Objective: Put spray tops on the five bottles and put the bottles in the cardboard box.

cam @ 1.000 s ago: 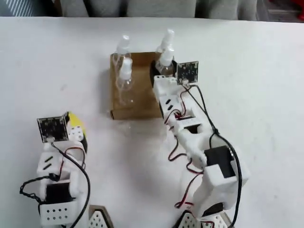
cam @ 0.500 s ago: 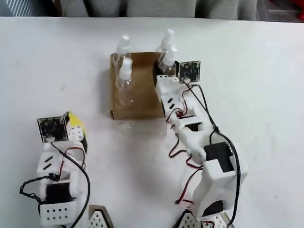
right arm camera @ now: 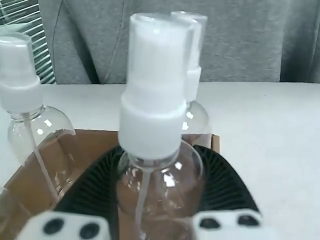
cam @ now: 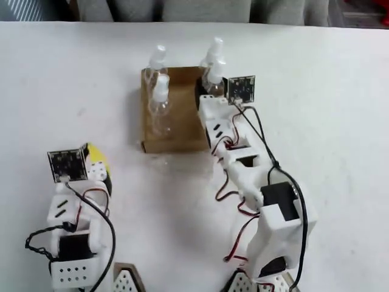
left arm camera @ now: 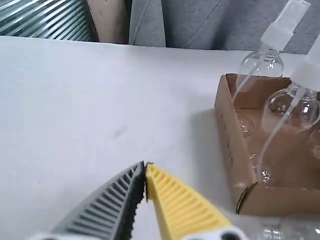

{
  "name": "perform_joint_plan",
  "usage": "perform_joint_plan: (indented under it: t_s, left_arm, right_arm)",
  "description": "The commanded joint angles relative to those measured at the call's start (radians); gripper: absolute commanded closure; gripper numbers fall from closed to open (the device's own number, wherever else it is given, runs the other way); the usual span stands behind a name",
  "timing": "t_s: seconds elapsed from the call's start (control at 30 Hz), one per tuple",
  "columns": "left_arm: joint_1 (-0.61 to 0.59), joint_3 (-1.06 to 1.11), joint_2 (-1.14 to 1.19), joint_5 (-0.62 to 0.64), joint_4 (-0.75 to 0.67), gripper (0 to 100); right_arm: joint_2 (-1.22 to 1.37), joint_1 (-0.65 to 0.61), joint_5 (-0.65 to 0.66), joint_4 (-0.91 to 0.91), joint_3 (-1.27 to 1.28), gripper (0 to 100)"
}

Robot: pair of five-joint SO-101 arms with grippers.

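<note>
Right wrist view: the right gripper [right arm camera: 159, 165] has its black fingers [right arm camera: 95, 185] closed around the clear belly of an upright bottle [right arm camera: 160, 175]. The bottle has a white spray top [right arm camera: 155, 85] on.
Held bottle's place: between the fingers, at the right edge of the cardboard box [cam: 176, 131], toward its far right corner. Whether it rests on the box floor cannot be told.
Other bottles: two stand along the box's left edge, a far-left bottle [cam: 158, 61] and a near-left bottle [cam: 161, 100]. A far-right bottle [cam: 214, 50] stands just behind the held one.
Left gripper [left arm camera: 145, 169]: gray and yellow fingers pressed together with nothing between them, over the table [left arm camera: 75, 100] toward its near left corner, well apart from the box.
</note>
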Motion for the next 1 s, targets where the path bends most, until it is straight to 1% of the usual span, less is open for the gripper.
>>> perform_joint_plan:
  t_s: [0.0,0.2,0.43,0.83,0.97]
  left_arm:
    - [-0.019,-0.002,-0.015,-0.011,-0.028,98]
    - [-0.019,-0.002,-0.015,-0.011,-0.028,98]
    - [-0.019,-0.002,-0.015,-0.011,-0.026,98]
    - [-0.021,-0.002,-0.015,-0.011,-0.028,98]
    - [-0.021,-0.002,-0.015,-0.011,-0.028,98]
  right_arm:
    - [-0.007,0.007,0.011,0.012,-0.054,98.3]
    - [-0.005,0.005,0.012,0.013,-0.052,98.3]
    - [0.114,0.004,0.014,0.007,-0.104,98.3]
    - [0.119,0.004,0.017,0.01,-0.112,97.8]
    - [0.125,0.002,0.074,0.012,-0.112,97.8]
